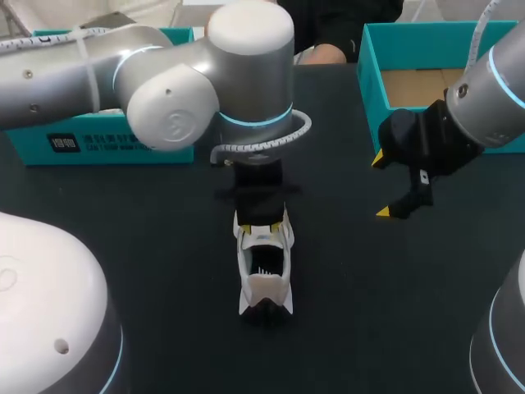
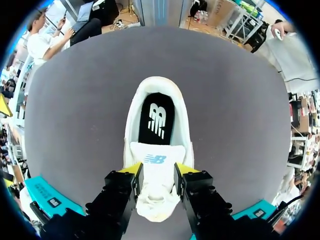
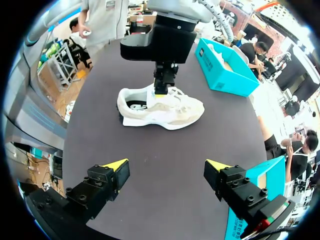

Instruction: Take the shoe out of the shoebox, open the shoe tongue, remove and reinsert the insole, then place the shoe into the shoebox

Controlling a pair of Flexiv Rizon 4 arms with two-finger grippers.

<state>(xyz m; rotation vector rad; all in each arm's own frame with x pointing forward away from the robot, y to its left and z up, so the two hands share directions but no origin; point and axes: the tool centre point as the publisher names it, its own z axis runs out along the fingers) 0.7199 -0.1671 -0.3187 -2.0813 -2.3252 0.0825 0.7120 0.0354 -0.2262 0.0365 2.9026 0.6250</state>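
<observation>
your left gripper [image 2: 157, 170] is pinched on the tongue [image 2: 157, 159] of the white shoe [image 1: 264, 267], a yellow tip on each side. the shoe stands upright mid-table [image 1: 164, 246], its black insole [image 2: 156, 117] inside. your right gripper [image 3: 167, 167] hangs wide open and empty, well apart from the shoe, near the teal shoebox [image 1: 371, 74].

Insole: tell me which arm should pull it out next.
Right, probably. The left gripper is shut on the tongue, holding the shoe open; the right gripper is open, free and facing the shoe, with the insole exposed.
</observation>
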